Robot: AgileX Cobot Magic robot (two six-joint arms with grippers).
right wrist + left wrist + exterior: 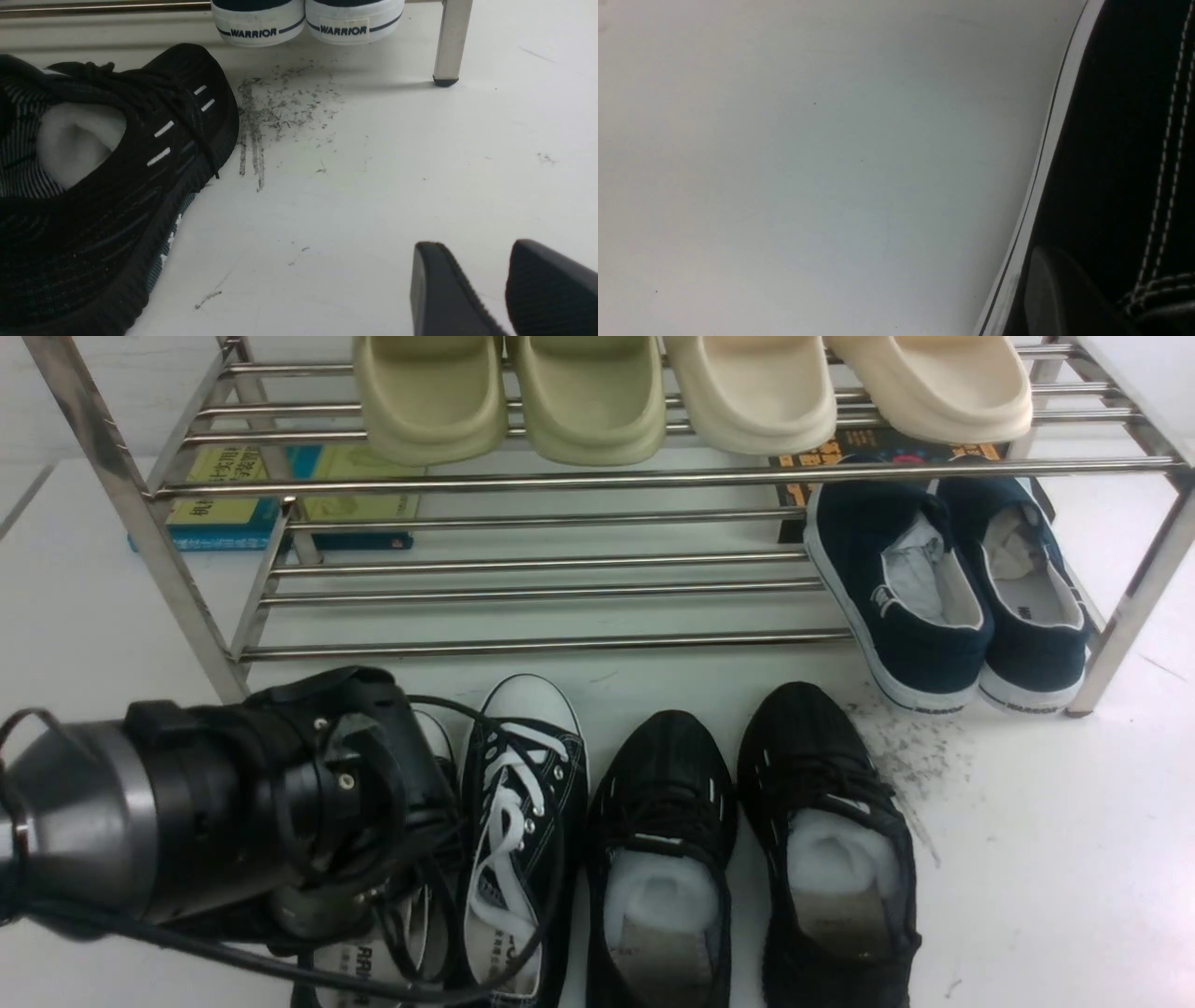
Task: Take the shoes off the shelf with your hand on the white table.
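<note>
Two shoes (pixel 523 812) sit lower left on the white table (pixel 1046 821); left hand (pixel 308 803) hangs over one, grip hidden; right gripper (pixel 476 254) parted and empty.

Canvas sneakers (pixel 523 775) lie at the worktop (pixel 1027 859) near edge, before the shelf (pixel 560 478), left of the mesh sneakers (pixel 812 775); slip-ons (pixel 896 569) sit on its lower tier.

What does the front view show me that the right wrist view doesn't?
Front only: the left hand over the black canvas shoes, already on the white table; the shelf with four slippers on its upper tier; books beyond it. Right wrist only: the right gripper, fingers apart and empty, and the WARRIOR heel labels. Both: a black mesh sneaker, the navy slip-ons, the scuff marks, and the shelf's right front leg.
</note>
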